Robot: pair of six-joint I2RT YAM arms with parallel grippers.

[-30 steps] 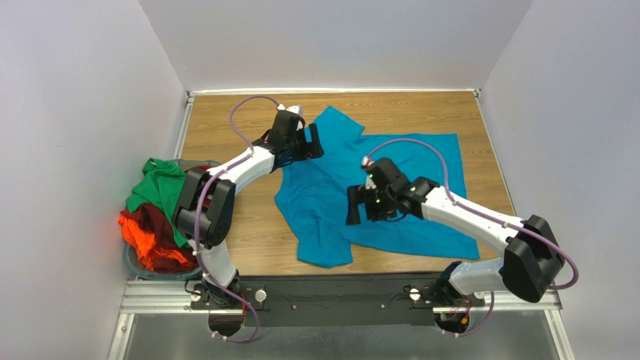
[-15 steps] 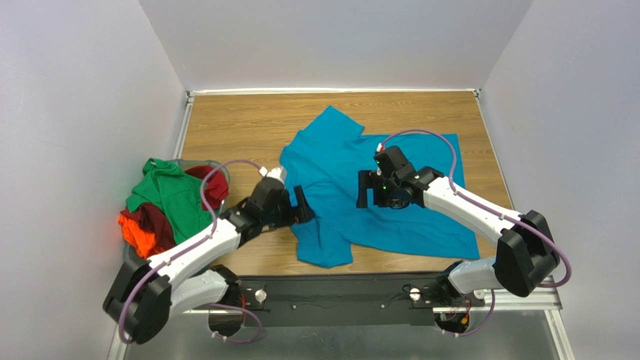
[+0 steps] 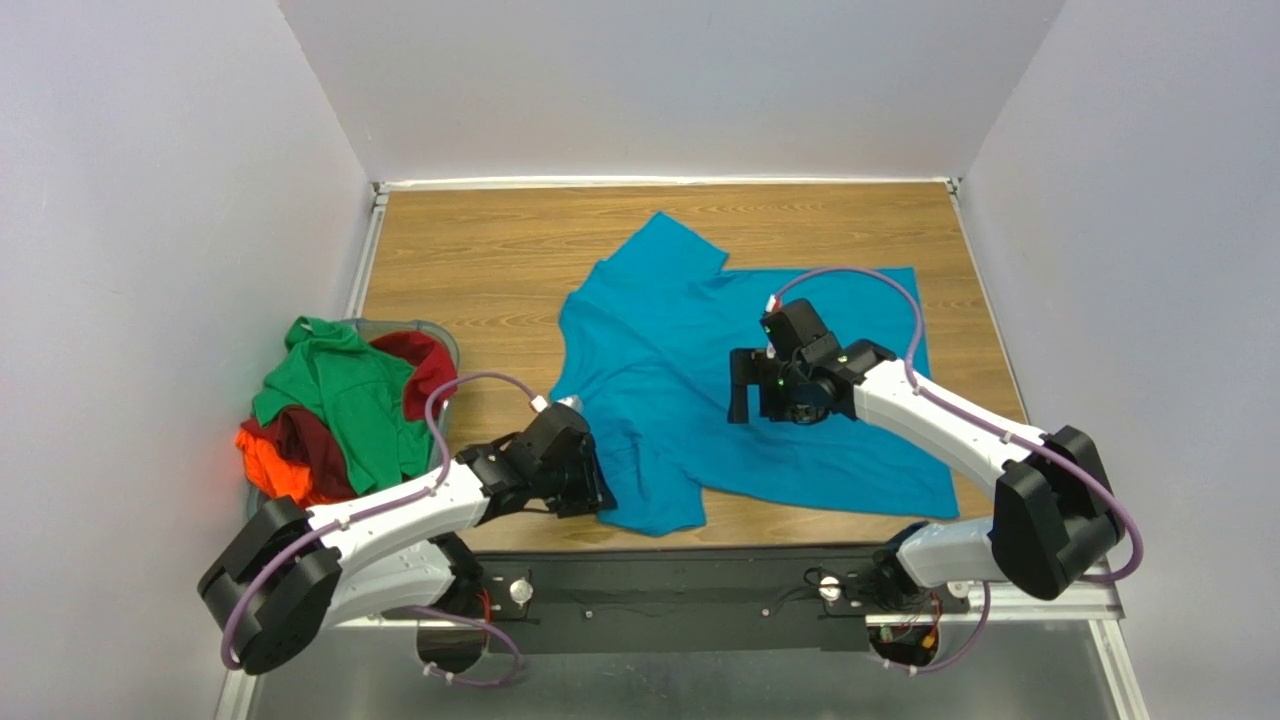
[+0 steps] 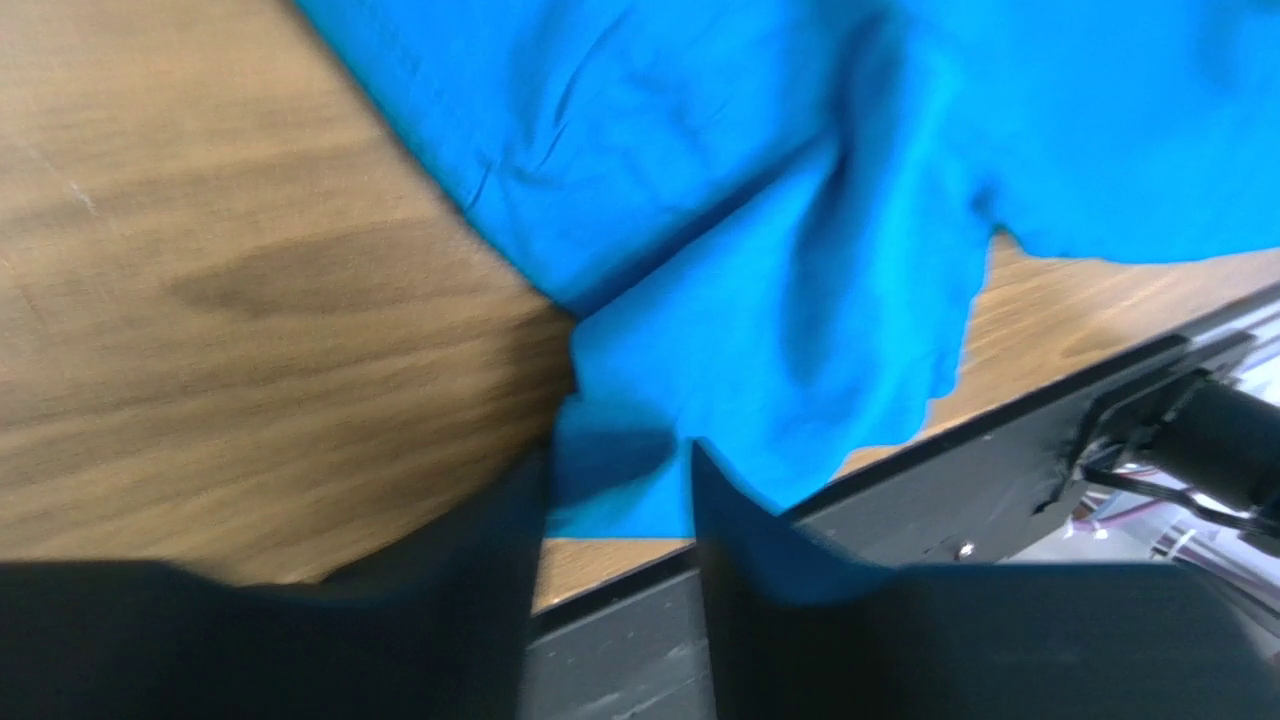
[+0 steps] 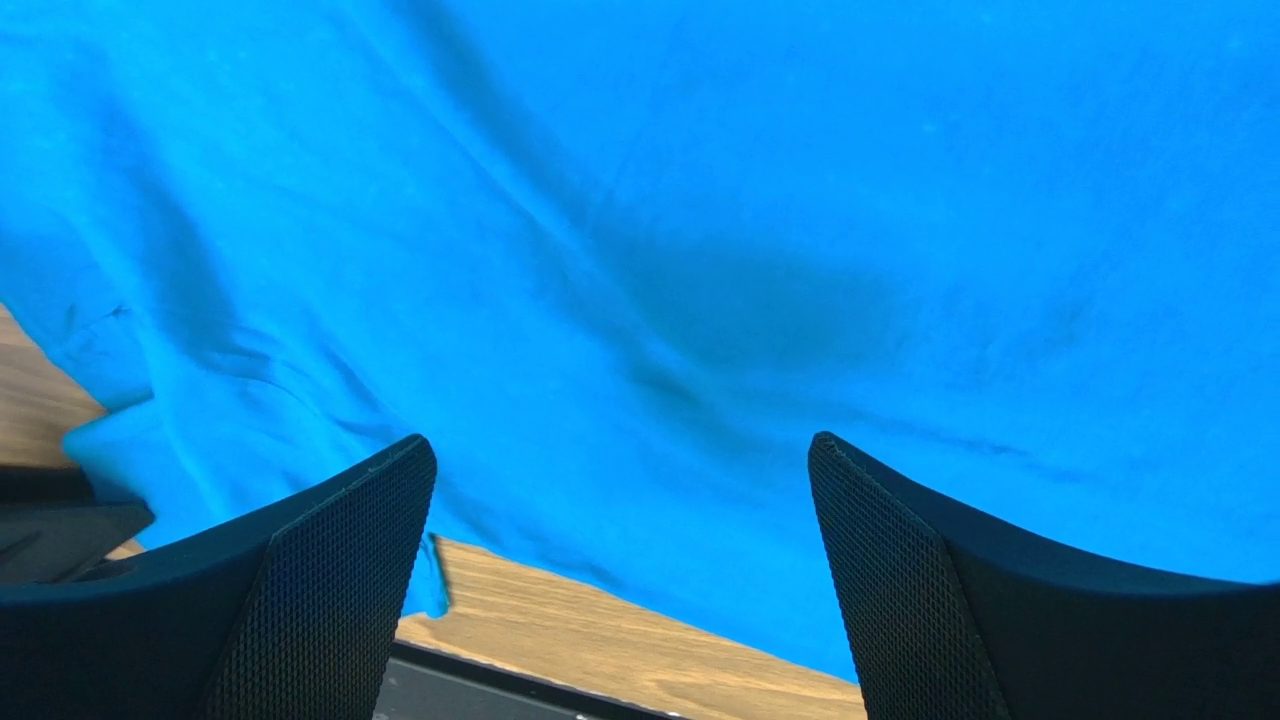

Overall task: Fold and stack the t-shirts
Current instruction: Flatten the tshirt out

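Teal-blue t-shirt point(image 3: 721, 375) lies rumpled across the middle of the wooden table point(image 3: 481, 255), with a robot arm at each side.
The left gripper point(image 4: 619, 473) sits at its bunched near-left corner, cloth between half-narrowed fingers; whether it grips cannot be told. The right gripper point(image 5: 622, 458) hovers spread wide over the shirt's middle. A shallow, one-layer pinch could slip, or drag the whole shirt.
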